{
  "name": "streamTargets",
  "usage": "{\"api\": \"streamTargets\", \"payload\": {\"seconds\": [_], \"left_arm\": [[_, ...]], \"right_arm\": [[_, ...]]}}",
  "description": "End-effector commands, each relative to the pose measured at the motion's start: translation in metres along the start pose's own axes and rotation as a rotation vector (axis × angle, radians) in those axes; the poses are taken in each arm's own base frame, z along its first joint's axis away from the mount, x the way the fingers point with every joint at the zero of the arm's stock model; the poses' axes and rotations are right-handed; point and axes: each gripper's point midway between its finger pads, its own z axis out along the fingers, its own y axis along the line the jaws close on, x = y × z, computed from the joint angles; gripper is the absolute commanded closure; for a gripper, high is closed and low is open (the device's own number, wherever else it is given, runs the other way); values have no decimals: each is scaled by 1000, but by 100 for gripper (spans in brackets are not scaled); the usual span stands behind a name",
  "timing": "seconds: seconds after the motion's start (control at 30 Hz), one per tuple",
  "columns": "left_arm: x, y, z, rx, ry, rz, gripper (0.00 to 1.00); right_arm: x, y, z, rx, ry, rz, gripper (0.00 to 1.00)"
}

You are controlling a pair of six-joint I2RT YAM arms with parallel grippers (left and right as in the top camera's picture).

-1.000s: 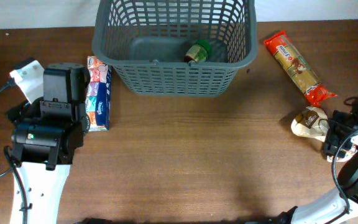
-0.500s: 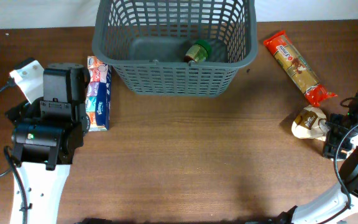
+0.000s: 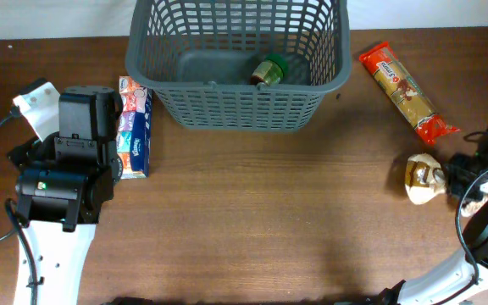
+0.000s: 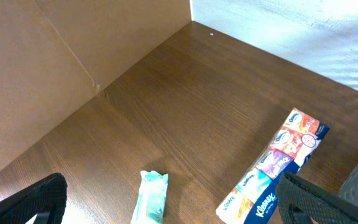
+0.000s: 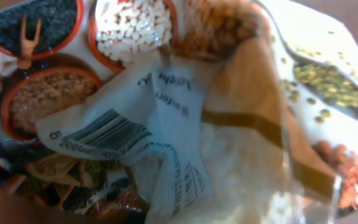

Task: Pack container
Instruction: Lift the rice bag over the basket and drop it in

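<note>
The container (image 3: 235,106), a dark grey lattice basket, stands at the back centre with a green-capped jar (image 3: 268,69) lying inside. At the right edge my right gripper (image 3: 450,179) is shut on a crumpled bag of grains (image 3: 422,178). That bag (image 5: 185,124) fills the right wrist view and hides the fingers. My left gripper (image 4: 174,208) hangs open over a pale green packet (image 4: 151,199). A tissue pack (image 4: 272,168) lies by its right finger. From above, the left arm (image 3: 66,169) sits left of this tissue pack (image 3: 134,127).
A long red-ended pasta packet (image 3: 407,91) lies slanted right of the basket. A white camera mount shows on the left arm. A brown cardboard wall (image 4: 55,56) rises on the table's left side.
My right gripper has gone from open to shut on the bag of grains, which now looks scrunched and turned. The left arm has not moved.
</note>
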Motion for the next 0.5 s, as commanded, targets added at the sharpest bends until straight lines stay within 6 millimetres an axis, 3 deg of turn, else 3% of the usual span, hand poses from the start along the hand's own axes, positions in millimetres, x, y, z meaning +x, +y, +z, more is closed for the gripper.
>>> {"api": "streamTargets", "payload": {"seconds": [0.0,0.1,0.13,0.2,0.3,0.43,0.47], "left_arm": [[-4,4,-1,-14,-11,8,0],[-4,4,-1,-14,-11,8,0],[-4,4,-1,-14,-11,8,0],[-4,4,-1,-14,-11,8,0],[-4,4,-1,-14,-11,8,0],[-4,4,-1,-14,-11,8,1],[-4,4,-1,-14,-11,8,0]], "right_arm": [[19,38,-8,-145,146,-138,96],[16,76,-45,-299,181,-208,96],[14,94,-66,-379,193,-251,96],[13,137,-133,-604,210,-372,96],[22,172,-231,-888,234,-533,96],[55,185,-363,-1223,244,-773,96],[64,183,-386,-1279,232,-828,96]]}}
